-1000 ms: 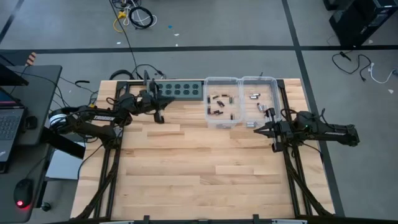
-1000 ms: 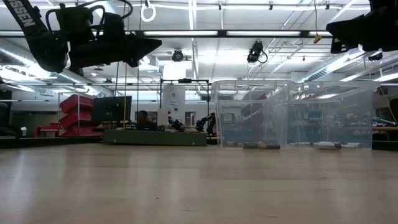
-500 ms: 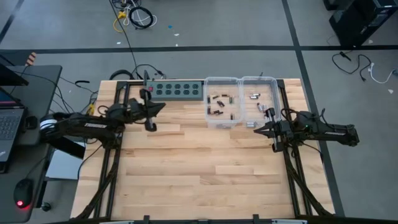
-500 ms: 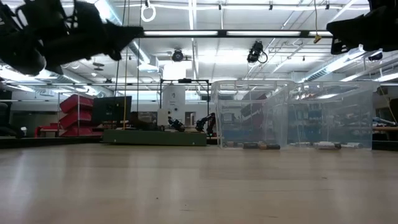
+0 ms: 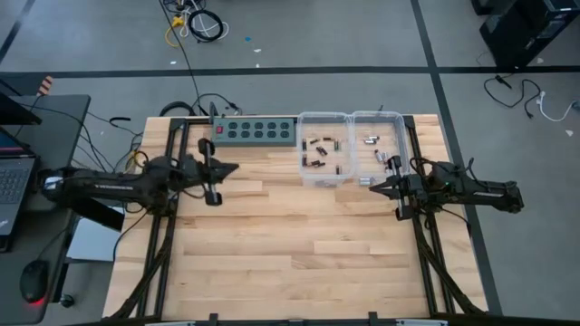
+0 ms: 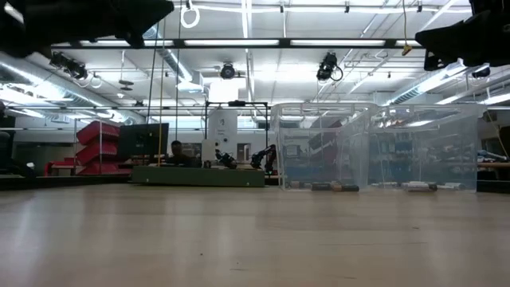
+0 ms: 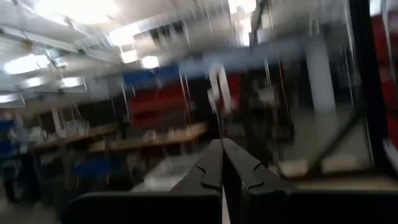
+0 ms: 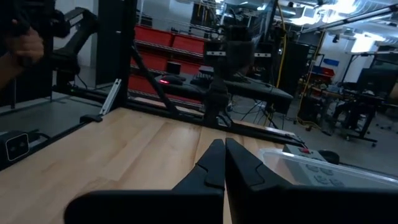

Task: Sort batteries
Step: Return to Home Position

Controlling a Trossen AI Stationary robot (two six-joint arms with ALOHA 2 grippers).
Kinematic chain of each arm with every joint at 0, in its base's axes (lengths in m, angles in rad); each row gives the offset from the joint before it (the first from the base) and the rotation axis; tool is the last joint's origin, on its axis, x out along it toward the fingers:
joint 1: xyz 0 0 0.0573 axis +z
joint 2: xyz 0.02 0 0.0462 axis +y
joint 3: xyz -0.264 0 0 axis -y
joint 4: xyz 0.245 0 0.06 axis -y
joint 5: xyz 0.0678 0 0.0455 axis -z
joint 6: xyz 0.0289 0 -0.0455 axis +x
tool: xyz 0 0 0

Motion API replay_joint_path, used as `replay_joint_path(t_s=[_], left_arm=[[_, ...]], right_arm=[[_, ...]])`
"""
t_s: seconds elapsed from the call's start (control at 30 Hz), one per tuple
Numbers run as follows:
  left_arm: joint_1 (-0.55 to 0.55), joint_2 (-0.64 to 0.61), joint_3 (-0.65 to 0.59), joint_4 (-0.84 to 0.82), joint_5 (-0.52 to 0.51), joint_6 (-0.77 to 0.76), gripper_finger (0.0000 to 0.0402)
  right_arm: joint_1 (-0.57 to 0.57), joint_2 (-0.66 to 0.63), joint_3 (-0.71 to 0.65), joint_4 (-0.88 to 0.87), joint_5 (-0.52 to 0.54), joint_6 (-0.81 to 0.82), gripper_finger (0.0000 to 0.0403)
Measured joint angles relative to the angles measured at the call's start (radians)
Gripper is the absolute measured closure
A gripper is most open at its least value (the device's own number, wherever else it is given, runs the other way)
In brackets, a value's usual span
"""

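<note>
Batteries (image 5: pixel 317 152): all binned, none loose on the table (image 5: pixel 290 244). The dark cells lie in the transparent bin (image 5: pixel 331 177) just right of the green power strip (image 5: pixel 258 131). The silvery cells (image 5: pixel 373 140) lie in the second bin (image 5: pixel 400 127), one place further right of the strip.
What changed: within the last second the left arm has drawn back from beside the strip toward the table's left side. Bins and cells have not shifted.
What it means: the sorting looks finished, with only the retreat to rest left to complete.
Left gripper (image 5: pixel 231 169): closed and empty, its fingers pressed together in the wrist view. It hangs over the table on the near side of the strip's left end and points toward the bins, the arm stretched long and nearly flat.
Right gripper (image 5: pixel 374 184): closed on nothing, fingertips met. It sits well right of the strip, by the second bin's near corner, and its arm has not moved.
</note>
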Motion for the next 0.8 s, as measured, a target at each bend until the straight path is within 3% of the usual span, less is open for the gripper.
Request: replay_joint_path(t_s=[0.17, 0.23, 0.37, 0.53, 0.7, 0.8], left_arm=[[-0.221, -0.013, 0.187, -0.531, -0.268, 0.113, 0.0401], [-0.315, 0.001, 0.241, -0.645, -0.363, 0.130, 0.0401], [-0.459, -0.002, 0.246, -0.669, -0.480, 0.197, 0.0401], [-0.548, -0.063, 0.141, -0.582, -0.659, 0.218, 0.0401], [-0.558, -0.238, 0.070, -0.593, -0.711, 0.292, 0.0401], [-0.560, -0.384, 0.066, -0.729, -0.705, 0.256, 0.0401]], right_arm=[[0.000, 0.000, 0.000, -0.004, 0.000, -0.005, 0.0403], [0.000, 0.000, 0.000, -0.015, 0.000, -0.015, 0.0403], [0.000, 0.000, 0.000, -0.028, 0.000, -0.032, 0.0403], [0.000, 0.000, 0.012, -0.039, 0.000, -0.060, 0.0403], [0.000, 0.000, 0.056, -0.094, 0.000, -0.061, 0.0403], [0.000, 0.000, 0.065, -0.105, 0.000, -0.061, 0.0403]])
